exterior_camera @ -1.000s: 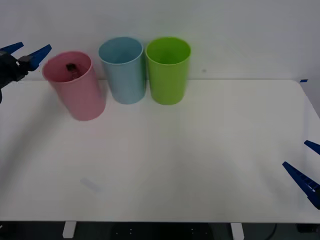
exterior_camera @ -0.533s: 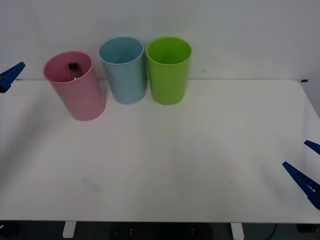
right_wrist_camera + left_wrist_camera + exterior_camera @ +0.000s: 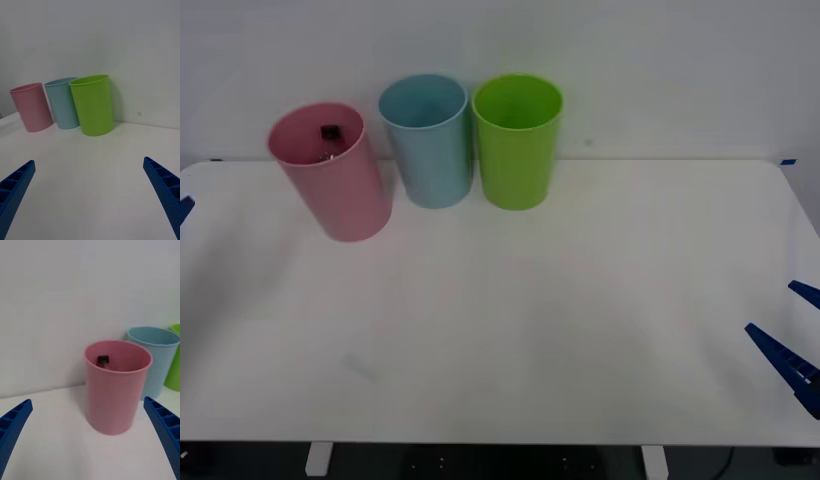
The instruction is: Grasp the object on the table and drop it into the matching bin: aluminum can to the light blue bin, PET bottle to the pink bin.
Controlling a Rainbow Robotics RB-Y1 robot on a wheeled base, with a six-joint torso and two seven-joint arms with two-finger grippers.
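The PET bottle (image 3: 330,134) rests inside the pink bin (image 3: 335,190), with its black cap (image 3: 103,360) showing just below the rim. The pink bin leans slightly at the back left of the table (image 3: 530,300), and the light blue bin (image 3: 427,145) stands beside it. My left gripper (image 3: 88,402) is open and holds nothing; it faces the pink bin (image 3: 114,397) from a short way off. In the front view one of its fingertips (image 3: 184,208) peeks in at the left edge. My right gripper (image 3: 776,312) hangs open over the table's right front corner.
A green bin (image 3: 517,140) stands to the right of the light blue one, and all three line up along the back wall. The right wrist view shows the same row, pink bin (image 3: 32,108) farthest. White tabletop spreads before the bins.
My left gripper has drawn back to the left and downward, away from the pink bin, until almost out of the front view. The bottle stays in the pink bin. The right arm is still.
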